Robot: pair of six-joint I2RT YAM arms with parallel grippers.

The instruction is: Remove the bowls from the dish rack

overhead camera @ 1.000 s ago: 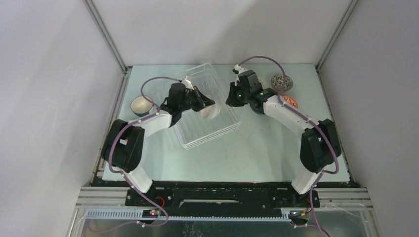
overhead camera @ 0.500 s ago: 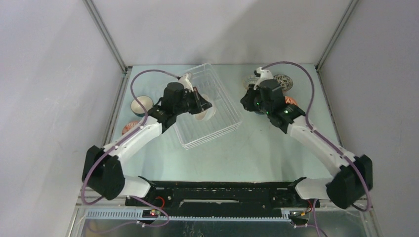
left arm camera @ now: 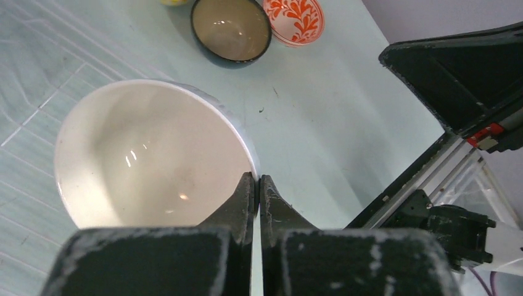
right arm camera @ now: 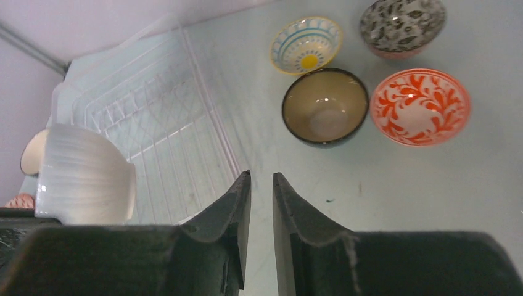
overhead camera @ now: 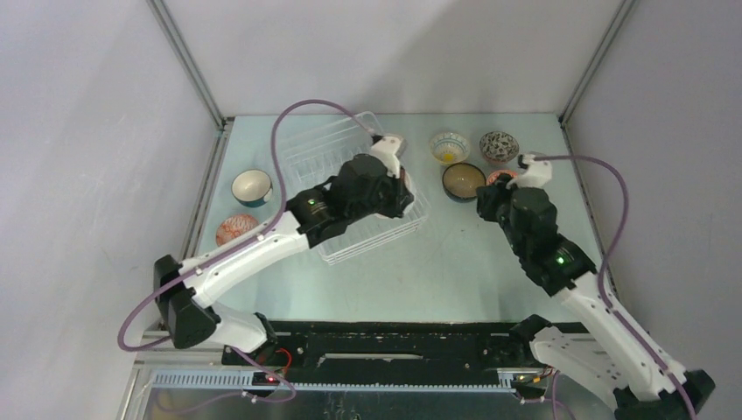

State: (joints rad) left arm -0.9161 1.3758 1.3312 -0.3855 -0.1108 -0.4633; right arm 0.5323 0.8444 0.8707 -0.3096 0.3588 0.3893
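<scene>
My left gripper (left arm camera: 256, 179) is shut on the rim of a plain white bowl (left arm camera: 148, 154) and holds it over the right edge of the white wire dish rack (overhead camera: 315, 157). The bowl also shows in the right wrist view (right arm camera: 83, 176), beside the rack (right arm camera: 160, 123). My right gripper (right arm camera: 262, 176) is nearly shut, with a narrow gap and nothing in it. It hovers above the table right of the rack, near a dark bowl (overhead camera: 462, 181) and a red-patterned bowl (right arm camera: 419, 106). No other bowl shows inside the rack.
A yellow-and-blue bowl (overhead camera: 449, 147) and a speckled bowl (overhead camera: 499, 146) stand at the back right. A teal bowl (overhead camera: 251, 186) and a second red-patterned bowl (overhead camera: 236, 229) stand left of the rack. Walls close in the table at the back and sides.
My left arm has swung right across the rack with the white bowl. My right arm has drawn back toward the near right, uncovering the bowls at the back right.
</scene>
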